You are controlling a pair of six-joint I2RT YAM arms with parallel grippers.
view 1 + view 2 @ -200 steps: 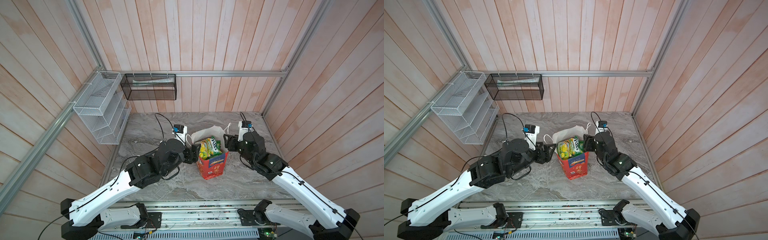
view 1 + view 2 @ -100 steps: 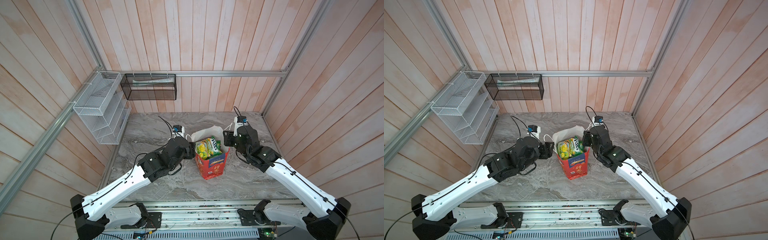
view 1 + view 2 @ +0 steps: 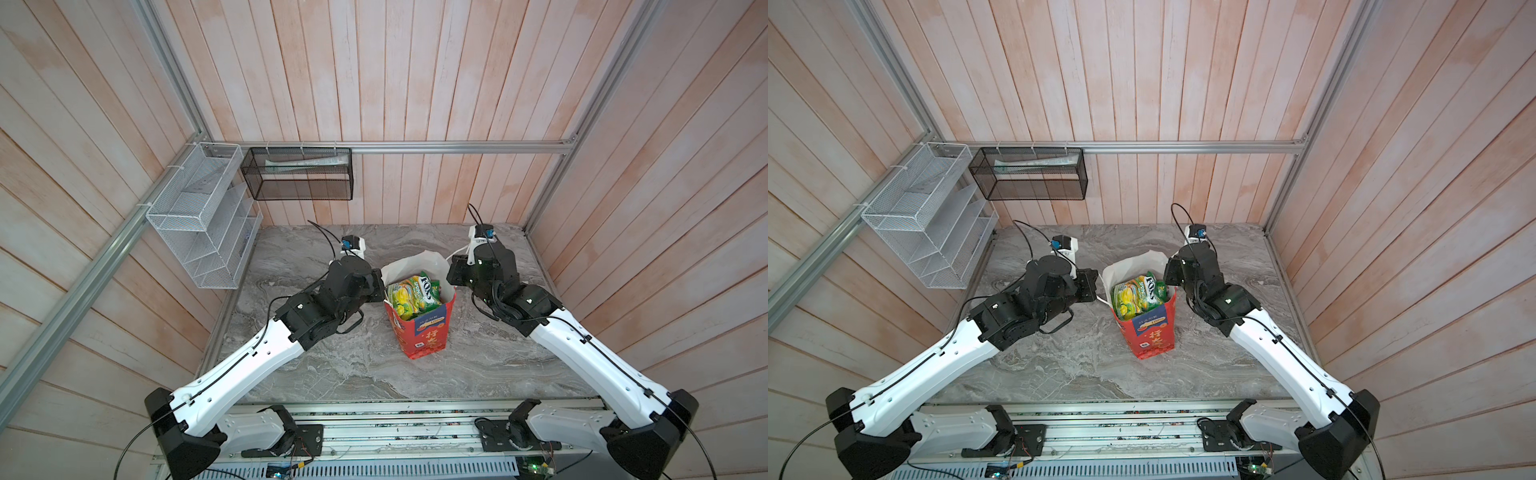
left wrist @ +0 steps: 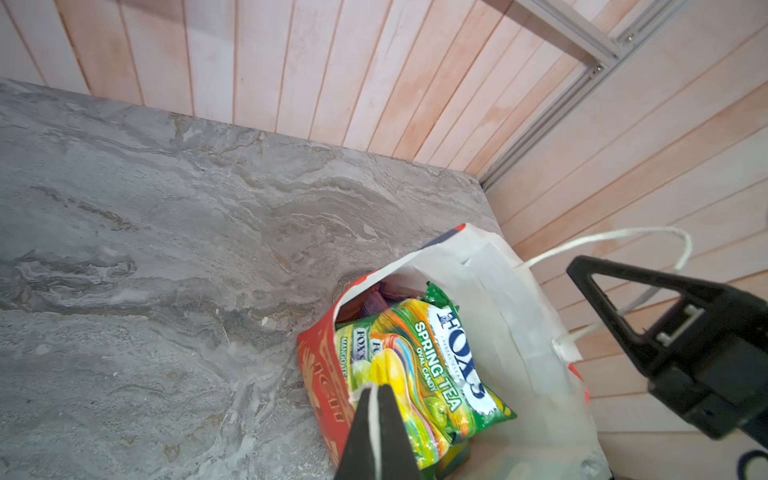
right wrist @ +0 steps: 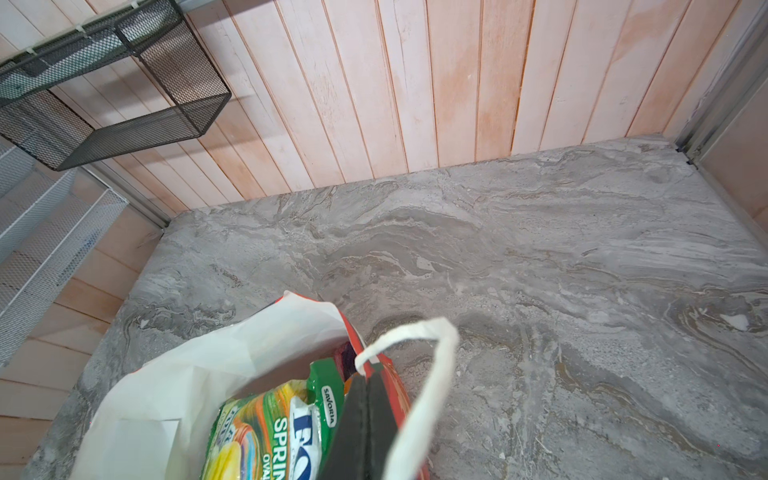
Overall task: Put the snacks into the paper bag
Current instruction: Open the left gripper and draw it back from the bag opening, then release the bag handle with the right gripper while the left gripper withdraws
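Note:
The red paper bag (image 3: 428, 336) (image 3: 1152, 336) stands upright mid-table, mouth open and white lining showing. The snacks (image 3: 415, 293) (image 3: 1138, 293) fill it, a green FOX'S packet (image 4: 440, 361) (image 5: 266, 432) on top with purple and orange ones beneath. My left gripper (image 3: 384, 286) (image 4: 376, 386) is shut on the bag's left cord handle, a thin white strip pinched between its fingers. At the opposite rim my right gripper (image 3: 451, 282) (image 5: 368, 376) is shut on the white cord handle (image 5: 440, 374); the cord loops around its fingers.
A white wire rack (image 3: 203, 220) hangs on the left wall and a black mesh basket (image 3: 299, 174) on the back wall. The grey marble table (image 3: 374, 365) is boxed in by wooden walls on three sides.
Both arms have reached forward to the bag's mouth, and both grippers have gone from open to shut on its cord handles, one on each side.

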